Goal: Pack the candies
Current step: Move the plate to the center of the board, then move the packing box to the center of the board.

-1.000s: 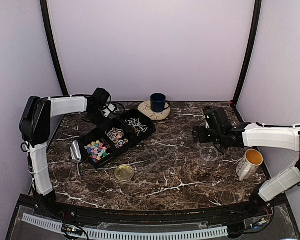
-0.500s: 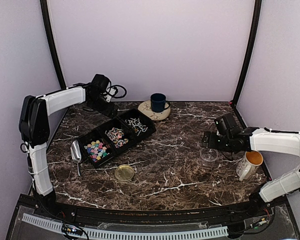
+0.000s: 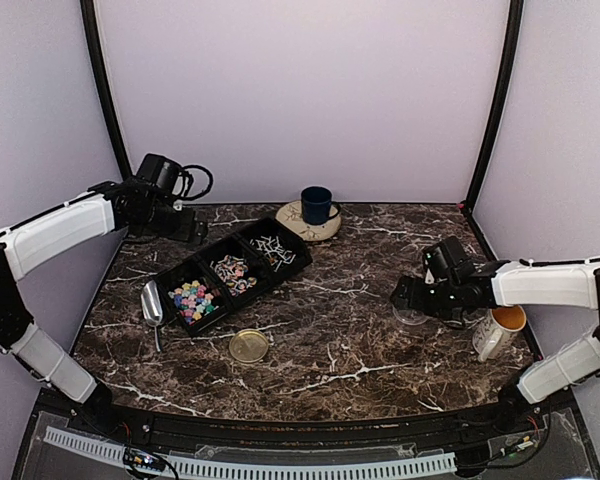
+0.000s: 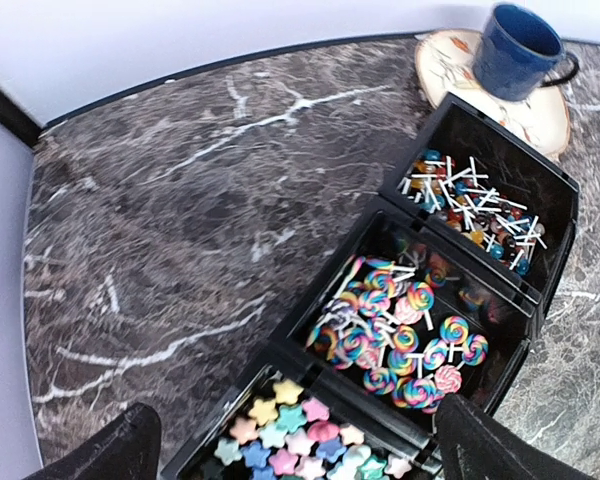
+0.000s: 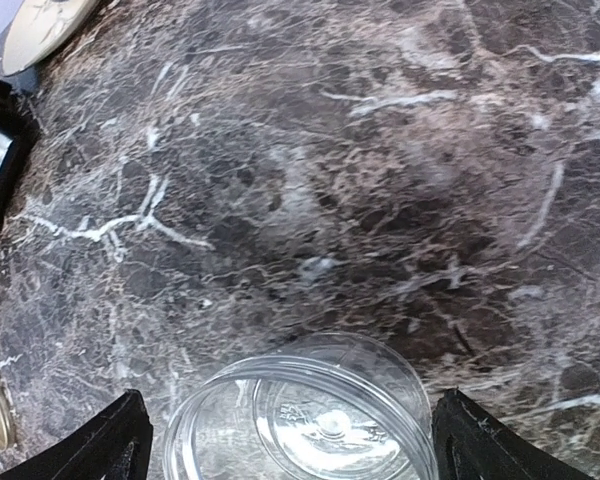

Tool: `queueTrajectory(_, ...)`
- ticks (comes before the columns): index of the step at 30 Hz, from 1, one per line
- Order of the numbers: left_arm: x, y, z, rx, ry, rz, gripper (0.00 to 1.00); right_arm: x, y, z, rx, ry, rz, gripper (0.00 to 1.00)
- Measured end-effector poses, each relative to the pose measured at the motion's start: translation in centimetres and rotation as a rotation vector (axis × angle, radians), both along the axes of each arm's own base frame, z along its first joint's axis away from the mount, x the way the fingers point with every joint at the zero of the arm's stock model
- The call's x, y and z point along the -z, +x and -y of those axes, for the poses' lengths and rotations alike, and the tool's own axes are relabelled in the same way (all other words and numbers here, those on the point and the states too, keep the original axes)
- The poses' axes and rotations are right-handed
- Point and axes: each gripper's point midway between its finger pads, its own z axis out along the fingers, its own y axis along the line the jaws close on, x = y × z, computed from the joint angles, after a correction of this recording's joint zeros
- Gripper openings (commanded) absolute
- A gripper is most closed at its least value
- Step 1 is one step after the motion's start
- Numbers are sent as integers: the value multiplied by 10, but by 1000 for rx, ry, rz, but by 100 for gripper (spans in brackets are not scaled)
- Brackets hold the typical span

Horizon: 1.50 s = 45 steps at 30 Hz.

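You'll see a dark blue cup point(image 3: 316, 204) on a cream plate point(image 3: 328, 231). A round gold lid point(image 3: 249, 346) lies on the marble table point(image 3: 360, 330).

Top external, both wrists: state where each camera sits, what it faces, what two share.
Top external: high behind the robot, facing the table; left arm, right arm show.
Left wrist: on the left arm, facing the tray of candies; left gripper fingertips show.
Right wrist: on the right arm, facing the jar; right gripper fingertips show.
Shared: tray in top and left wrist.
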Motion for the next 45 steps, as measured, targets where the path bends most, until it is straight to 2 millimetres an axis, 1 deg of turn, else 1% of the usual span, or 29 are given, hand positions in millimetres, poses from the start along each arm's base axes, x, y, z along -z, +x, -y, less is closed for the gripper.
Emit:
queueTrajectory(4,-8,-16,-15,-67,-19,32,99,3,-4,-16,-41,27,-20,98)
queueTrajectory(7,-8,-25,-23,-107,-26,39,99,3,-4,-35,-82,41,-34,98)
queueTrajectory(11,-7,-33,-28,-132,-42,42,99,-1,0,-66,-137,75,-38,98)
queueTrajectory(16,-2,-38,-30,-146,-56,33,99,-2,14,-101,-170,115,-40,98)
queueTrajectory(19,0,-41,-30,-150,-66,27,99,-3,27,-125,-194,128,-37,98)
queueTrajectory(20,1,-42,-30,-150,-70,24,99,-9,37,-138,-204,137,-21,98)
queueTrajectory(21,2,-42,-30,-151,-73,23,99,-10,35,-140,-210,137,-20,98)
queueTrajectory(23,1,-44,-30,-153,-81,24,99,-22,40,-145,-222,133,8,98)
queueTrajectory(25,0,-45,-30,-154,-85,29,99,-33,44,-145,-228,118,39,98)
queueTrajectory(27,-1,-47,-31,-153,-88,34,99,-42,44,-138,-232,86,66,98)
queueTrajectory(32,-7,-51,-33,-153,-97,53,99,-68,37,-108,-243,-40,123,97)
queueTrajectory(35,-9,-52,-34,-155,-98,61,99,-78,31,-90,-246,-109,141,97)
queueTrajectory(37,-7,-53,-35,-156,-97,60,99,-76,26,-80,-253,-156,136,98)
queueTrajectory(39,-4,-54,-36,-162,-95,54,99,-69,22,-72,-265,-203,112,98)
queueTrajectory(45,4,-58,-47,-257,-97,42,99,-35,15,-64,-310,-300,21,98)
